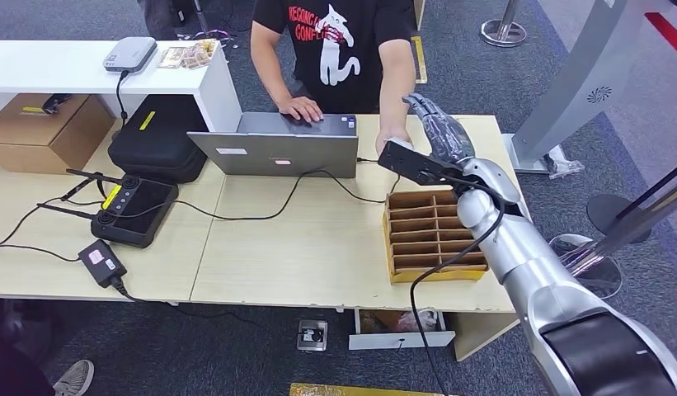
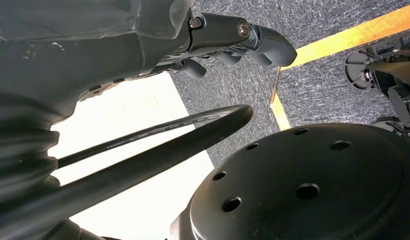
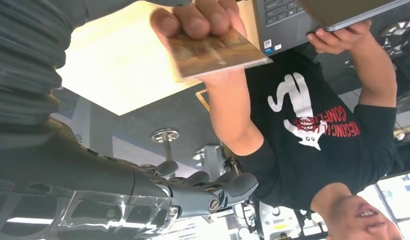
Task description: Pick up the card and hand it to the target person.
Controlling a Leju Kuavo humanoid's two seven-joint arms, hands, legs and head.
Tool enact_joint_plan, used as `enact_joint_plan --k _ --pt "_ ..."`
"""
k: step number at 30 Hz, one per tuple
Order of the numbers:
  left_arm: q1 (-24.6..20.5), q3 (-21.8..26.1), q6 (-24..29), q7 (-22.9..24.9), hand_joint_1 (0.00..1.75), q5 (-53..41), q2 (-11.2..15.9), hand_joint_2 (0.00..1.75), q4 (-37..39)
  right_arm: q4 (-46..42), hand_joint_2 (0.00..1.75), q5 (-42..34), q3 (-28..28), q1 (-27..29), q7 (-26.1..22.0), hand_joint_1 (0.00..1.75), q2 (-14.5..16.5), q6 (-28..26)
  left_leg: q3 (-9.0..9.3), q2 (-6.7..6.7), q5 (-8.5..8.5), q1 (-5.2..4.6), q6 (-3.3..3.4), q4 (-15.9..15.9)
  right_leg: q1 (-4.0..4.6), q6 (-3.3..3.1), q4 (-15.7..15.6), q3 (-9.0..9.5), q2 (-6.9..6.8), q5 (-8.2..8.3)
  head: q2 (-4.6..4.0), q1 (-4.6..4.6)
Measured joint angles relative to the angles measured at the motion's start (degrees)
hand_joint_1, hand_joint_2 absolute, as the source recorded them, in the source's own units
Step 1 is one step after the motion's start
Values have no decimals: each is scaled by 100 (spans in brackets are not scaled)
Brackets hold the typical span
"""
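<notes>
While person's hand point(image 3: 203, 20) grips card point(image 3: 217, 52), right hand point(image 3: 212, 192) open, empty; left hand point(image 2: 232, 42) open, empty.

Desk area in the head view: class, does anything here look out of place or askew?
Yes. A drawer under the desk hangs open with clutter inside, and a small device lies on the carpet beside it. Cables trail loosely across the desk.

Pale wooden tables point(image 1: 318, 247) stand on grey carpet point(image 1: 500, 74) beside a white counter point(image 1: 71, 70).

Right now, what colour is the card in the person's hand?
The flat rectangular card is golden brown, seen best in the right wrist view.
</notes>
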Motion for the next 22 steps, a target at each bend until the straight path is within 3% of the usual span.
enact_joint_plan --k 12,22 --pt "-18 0 30 53 0 2 1 175 0 -680 175 -18 0 156 29 0 -424 154 -1 0 0 0 0 0 0 0 0 -2 0 0 0 0" --pt "26 0 43 -42 0 63 0 175 0 -2616 175 -1058 -304 939 120 0 -1377 1152 -6 -14 -3 -1 3 3 0 3 -6 -5 -13 -2 0 0"
